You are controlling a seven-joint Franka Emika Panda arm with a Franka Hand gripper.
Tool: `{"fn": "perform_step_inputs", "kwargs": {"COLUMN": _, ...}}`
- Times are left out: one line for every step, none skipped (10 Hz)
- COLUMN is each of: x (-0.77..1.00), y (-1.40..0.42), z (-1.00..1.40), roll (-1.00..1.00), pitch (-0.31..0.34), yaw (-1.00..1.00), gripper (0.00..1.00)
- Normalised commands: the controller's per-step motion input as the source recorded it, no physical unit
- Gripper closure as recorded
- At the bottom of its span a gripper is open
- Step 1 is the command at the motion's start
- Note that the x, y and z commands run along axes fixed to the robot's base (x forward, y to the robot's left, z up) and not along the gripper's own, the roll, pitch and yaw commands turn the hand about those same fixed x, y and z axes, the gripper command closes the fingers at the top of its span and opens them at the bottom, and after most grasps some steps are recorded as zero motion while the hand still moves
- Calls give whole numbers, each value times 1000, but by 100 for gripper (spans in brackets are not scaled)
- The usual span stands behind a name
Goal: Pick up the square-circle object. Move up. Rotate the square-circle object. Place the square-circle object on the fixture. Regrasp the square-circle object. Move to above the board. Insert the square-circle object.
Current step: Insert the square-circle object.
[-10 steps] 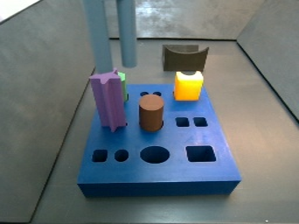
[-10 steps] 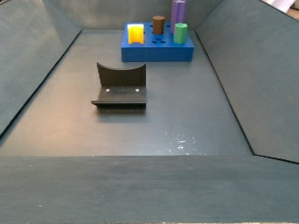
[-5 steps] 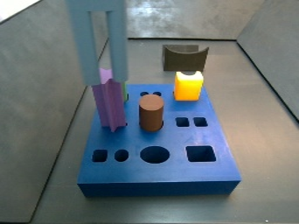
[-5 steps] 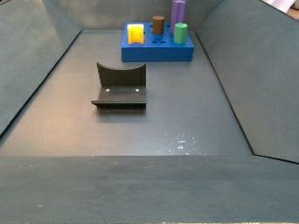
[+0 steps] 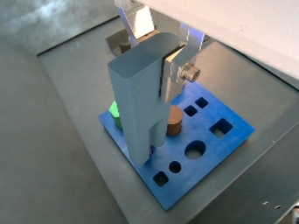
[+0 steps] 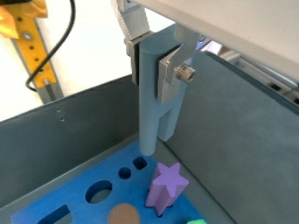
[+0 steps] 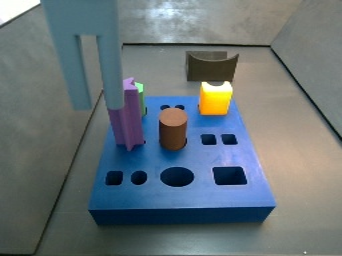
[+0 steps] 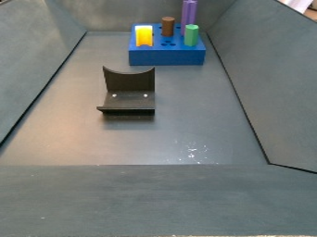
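Grey matte floor fills a bin with sloped grey walls; small bright specks glint on it near the front in a side view. Nearest on that floor stands the fixture, a dark bracket with a curved, dipped top edge on a flat base plate with two pale dots. Well beyond it, against the far end, lies the board, a thick blue slab; in a side view its top shows a round hole, a square hole and small paired holes.

Standing in the board are a purple star peg with ridged sides, a smooth brown cylinder, a glossy yellow-orange block and a green peg.

Above the board hangs the gripper, its flat silver fingers pressed onto the square-circle object, a long, slim, flat-sided grey-blue peg held upright. In a wrist view the peg's lower end hangs over the small holes beside the star peg, apart from the board's surface. A screw head shows on the finger plate.

Compared with half a second ago, the pale grey-blue shape in a side view sits further toward the left edge and looms larger; a second ago it was over the board's far side. Board, pegs and fixture are unchanged.
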Motion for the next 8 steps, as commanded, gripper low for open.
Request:
{"fn": "perform_step_inputs", "kwargs": {"x": 114, "y": -231, "z": -94, "roll": 93, "pitch": -149, "yaw": -231, "gripper": 100}}
{"fn": "perform_step_inputs", "kwargs": {"x": 300, "y": -166, "z": -200, "roll": 46, "pitch": -114, "yaw": -246, "gripper": 100}}
{"fn": "perform_step_inputs", "kwargs": {"x": 497, "y": -134, "z": -357, "roll": 9, "pitch": -184, "yaw": -206, "gripper": 100}}
{"fn": "perform_step_inputs", "kwargs": {"x": 469, "y": -63, "z": -426, "roll": 34, "pitch": -191, "yaw": -123, "gripper": 100}}
{"fn": "perform_step_inputs", "kwargs": {"x": 497, "y": -60, "z": -514, "roll": 47, "pitch": -161, "yaw": -129, "gripper": 100}}
{"fn": "perform_step_inputs", "kwargs": {"x": 440, "y": -69, "z": -523, "roll": 69, "pitch": -156, "yaw": -123, "gripper": 100}}
{"fn": "perform_step_inputs", "kwargs": {"x": 409, "y": -109, "z": -497, "roll": 133, "pitch": -106, "yaw": -100, "gripper": 100}}
{"fn": "perform_step_inputs", "kwargs": {"x": 391, "y": -151, "z": -494, "roll": 180, "pitch": -64, "yaw": -63, "gripper": 100}}
